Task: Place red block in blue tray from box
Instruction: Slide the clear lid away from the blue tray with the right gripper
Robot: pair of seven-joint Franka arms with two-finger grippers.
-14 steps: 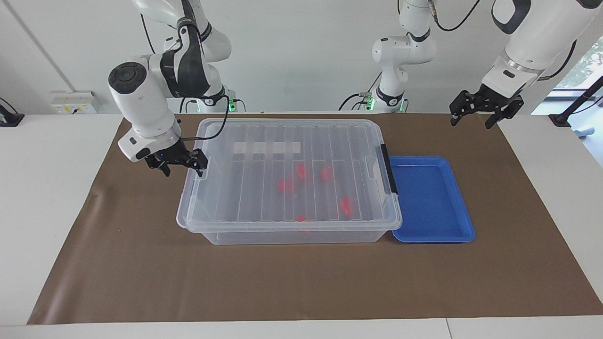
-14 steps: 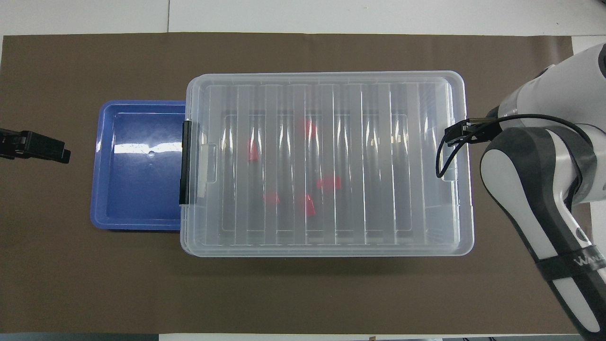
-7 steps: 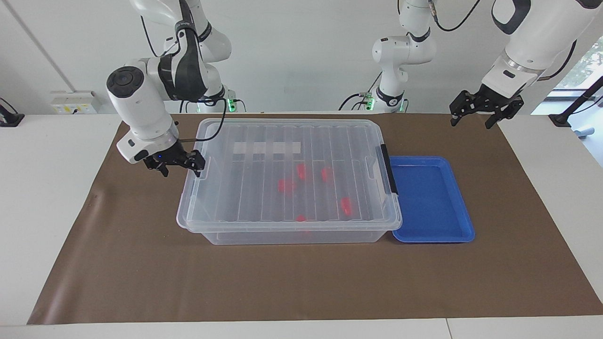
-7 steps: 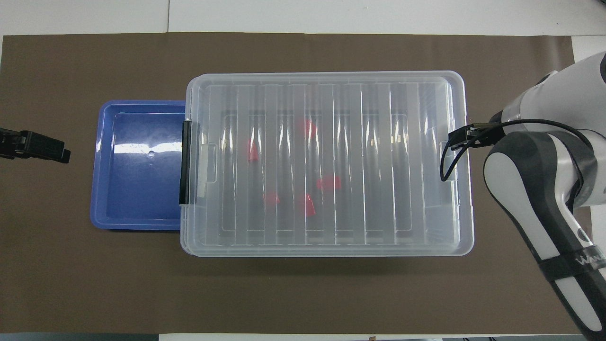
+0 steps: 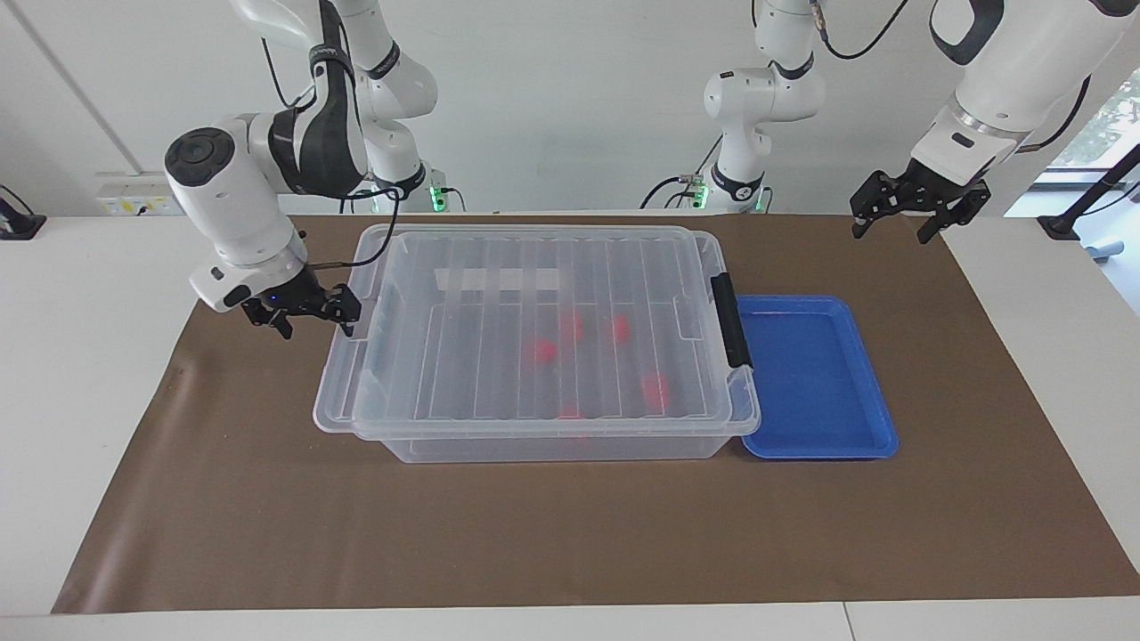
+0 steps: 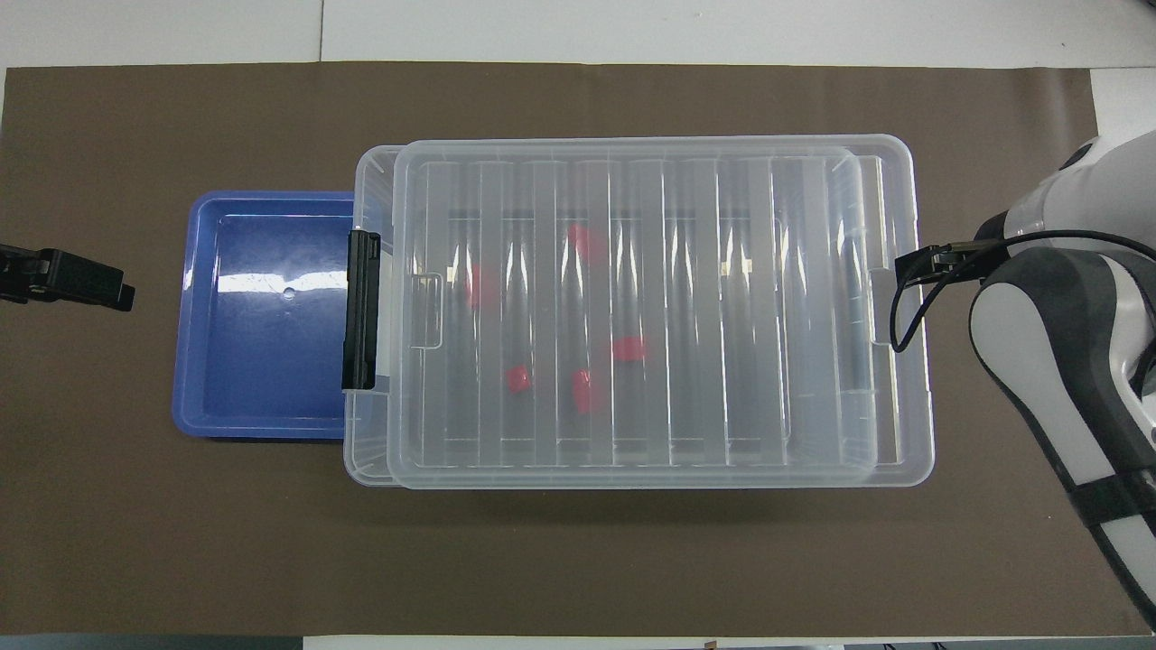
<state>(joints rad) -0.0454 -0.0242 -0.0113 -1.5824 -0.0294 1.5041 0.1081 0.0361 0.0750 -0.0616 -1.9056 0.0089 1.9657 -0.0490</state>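
The box [image 5: 552, 445] is a clear bin in the middle of the mat; it also shows in the overhead view [image 6: 370, 469]. Its ribbed lid [image 5: 499, 267] lies shifted toward the right arm's end. Several red blocks [image 5: 541, 349] lie inside [image 6: 629, 348], seen through the lid. The blue tray [image 5: 815, 374] sits empty against the box's latch end [image 6: 262, 361]. My right gripper [image 5: 307, 319] is at the lid's end rim, fingers spread, one fingertip [image 5: 346, 319] touching the rim. My left gripper [image 5: 899, 223] waits open over the mat's side edge, beyond the blue tray.
A black latch [image 5: 730, 331] sits on the box's end next to the tray. The brown mat [image 5: 534, 534] covers the table. In the overhead view the right arm's wrist [image 6: 1039, 307] hides only part of its gripper.
The right gripper has moved toward the right arm's end of the table, and the lid has slid that way with it. The left arm has not moved.
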